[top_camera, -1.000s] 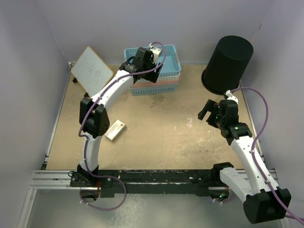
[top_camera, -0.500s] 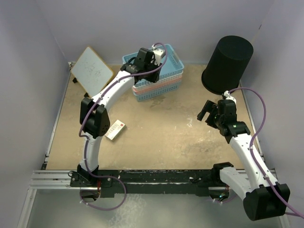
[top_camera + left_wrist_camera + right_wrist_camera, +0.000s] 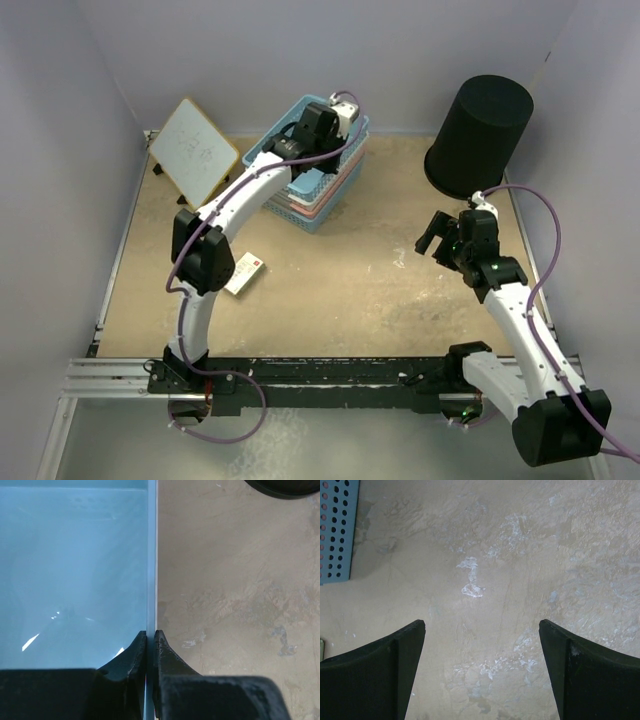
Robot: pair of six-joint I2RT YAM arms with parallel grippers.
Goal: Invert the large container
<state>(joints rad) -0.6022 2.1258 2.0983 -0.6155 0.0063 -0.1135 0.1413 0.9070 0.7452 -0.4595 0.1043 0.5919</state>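
Observation:
A tall round black wastebasket stands in the table's far right corner; a sliver of its dark edge (image 3: 285, 486) shows in the left wrist view. My left gripper (image 3: 335, 112) is shut on the thin side wall of the large container, the blue basket (image 3: 75, 565), with the wall pinched between the fingertips (image 3: 151, 636). My right gripper (image 3: 432, 234) hangs open just in front of the wastebasket, touching nothing. Only bare table shows between its fingers (image 3: 481, 625).
The blue basket tops a stack of pink and white lattice baskets (image 3: 318, 195), turned askew at the back centre; its perforated corner (image 3: 337, 530) shows in the right wrist view. A small whiteboard (image 3: 195, 148) leans at the back left. A small card box (image 3: 243, 272) lies near the left arm.
My left gripper has shut on the blue basket's wall. The basket stack has swung round from square to diagonal. The right arm has barely moved.

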